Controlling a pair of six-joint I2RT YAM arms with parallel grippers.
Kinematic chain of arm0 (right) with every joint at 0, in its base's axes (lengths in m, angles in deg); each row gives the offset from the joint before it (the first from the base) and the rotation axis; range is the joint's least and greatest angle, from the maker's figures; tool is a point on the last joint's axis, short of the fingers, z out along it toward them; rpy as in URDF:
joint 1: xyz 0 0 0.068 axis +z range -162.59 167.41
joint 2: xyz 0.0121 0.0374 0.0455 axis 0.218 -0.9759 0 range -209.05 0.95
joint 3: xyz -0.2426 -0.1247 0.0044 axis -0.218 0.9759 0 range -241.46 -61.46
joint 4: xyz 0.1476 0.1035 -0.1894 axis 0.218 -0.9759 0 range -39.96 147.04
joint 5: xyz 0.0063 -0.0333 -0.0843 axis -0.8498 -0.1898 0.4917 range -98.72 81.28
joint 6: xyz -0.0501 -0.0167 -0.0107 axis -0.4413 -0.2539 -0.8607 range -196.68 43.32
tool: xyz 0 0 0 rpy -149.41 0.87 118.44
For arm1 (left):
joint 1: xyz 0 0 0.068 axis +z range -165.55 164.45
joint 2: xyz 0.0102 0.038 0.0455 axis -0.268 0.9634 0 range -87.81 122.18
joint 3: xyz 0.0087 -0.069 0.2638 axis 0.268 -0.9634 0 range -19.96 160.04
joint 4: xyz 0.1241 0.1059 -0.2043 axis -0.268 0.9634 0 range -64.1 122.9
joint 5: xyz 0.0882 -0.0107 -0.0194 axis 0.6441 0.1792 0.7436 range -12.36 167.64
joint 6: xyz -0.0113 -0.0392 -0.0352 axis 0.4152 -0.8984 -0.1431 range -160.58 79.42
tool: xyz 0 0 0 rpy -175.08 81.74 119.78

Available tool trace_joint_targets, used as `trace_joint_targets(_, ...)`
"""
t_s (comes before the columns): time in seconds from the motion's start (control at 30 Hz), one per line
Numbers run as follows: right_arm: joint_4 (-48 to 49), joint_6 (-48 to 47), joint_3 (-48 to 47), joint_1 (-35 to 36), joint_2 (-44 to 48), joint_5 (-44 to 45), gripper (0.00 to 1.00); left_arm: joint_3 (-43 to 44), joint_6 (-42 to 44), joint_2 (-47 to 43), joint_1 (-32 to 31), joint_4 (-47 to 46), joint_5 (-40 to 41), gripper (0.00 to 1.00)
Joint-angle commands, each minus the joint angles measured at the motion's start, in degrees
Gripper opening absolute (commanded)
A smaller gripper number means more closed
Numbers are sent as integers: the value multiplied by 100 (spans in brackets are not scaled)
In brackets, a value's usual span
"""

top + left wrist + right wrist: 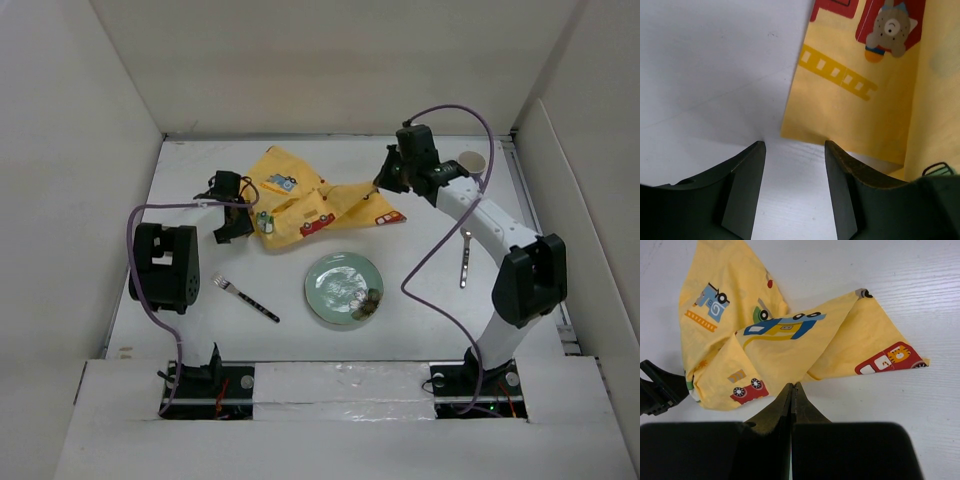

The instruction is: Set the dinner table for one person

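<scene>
White tabletop (300, 340), matte and rectangular, fills the space between white panel walls, seen from above with the two arm bases at its near edge. A yellow cloth placemat (300, 205) printed with small cars lies crumpled and folded over itself on the far middle of the tabletop. Nearer the bases, roughly central, sits a round pale green plate (343, 288). A fork (247, 298) lies at an angle to the left of the plate, apart from it. A second piece of cutlery (465, 258) lies well to the right, under the right arm; its type is too small to tell. A small round beige object (471, 161) rests near the far right corner.

The left claw (795, 145) is at the left edge of the placemat, its fingers apart with only bare tabletop between them and the cloth's corner just ahead.

The right claw (792, 386) is at the right side of the placemat, its fingers pressed together. Whether any cloth is nipped between their tips cannot be told.
</scene>
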Motion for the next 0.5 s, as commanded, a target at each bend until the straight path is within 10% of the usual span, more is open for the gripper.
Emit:
trace_joint_targets(0.0,249,-58,185,-72,340,-144,0,55,-157,229,-114,-77,601,48)
trace_joint_targets(0.2,275,-67,423,-134,463,-224,0,143,-210,624,-114,-104,646,39)
trace_joint_targets(0.47,346,-76,546,-362,665,-417,0,160,-228,502,-114,-78,681,0)
